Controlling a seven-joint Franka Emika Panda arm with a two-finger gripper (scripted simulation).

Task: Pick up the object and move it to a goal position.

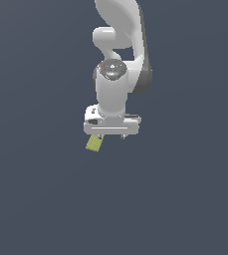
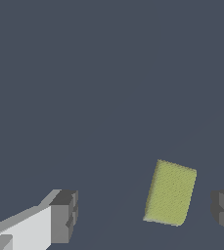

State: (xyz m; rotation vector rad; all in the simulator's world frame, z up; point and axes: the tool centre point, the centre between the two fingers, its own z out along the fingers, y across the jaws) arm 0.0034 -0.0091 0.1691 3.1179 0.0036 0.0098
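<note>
**A:** What does the exterior view give you?

**B:** You see a glossy white arm with dark grey joints reaching down over a plain, matte slate-blue desk (image 1: pixel 36 199). Its hand (image 1: pixel 109 136) ends in a wide white bar. The object (image 1: pixel 94 143), a small flat yellow-green block, peeks out at about seven o'clock from the hand, tilted, partly hidden beneath the bar. Whether it lies on the desk you cannot tell from here.

**A:** And the wrist view?

**B:** The hand (image 2: pixel 145 212) is spread wide, holding nothing. One finger (image 2: pixel 63 217), white with a dark grey blocky pad, stands well apart from the other dark pad. The object (image 2: pixel 170 193) lies between them, nearer the second pad, touching neither. It is a rectangle with rounded corners and a faint woven-looking grain, skewed slightly against the line between the pads.

**A:** How would it handle?

**B:** You should expect it to be light and soft, judging by its sponge-like look; the grain may help friction. Being narrower than the spread, it should fit. Close on its two long edges, centred, after turning to match its skew.
</note>
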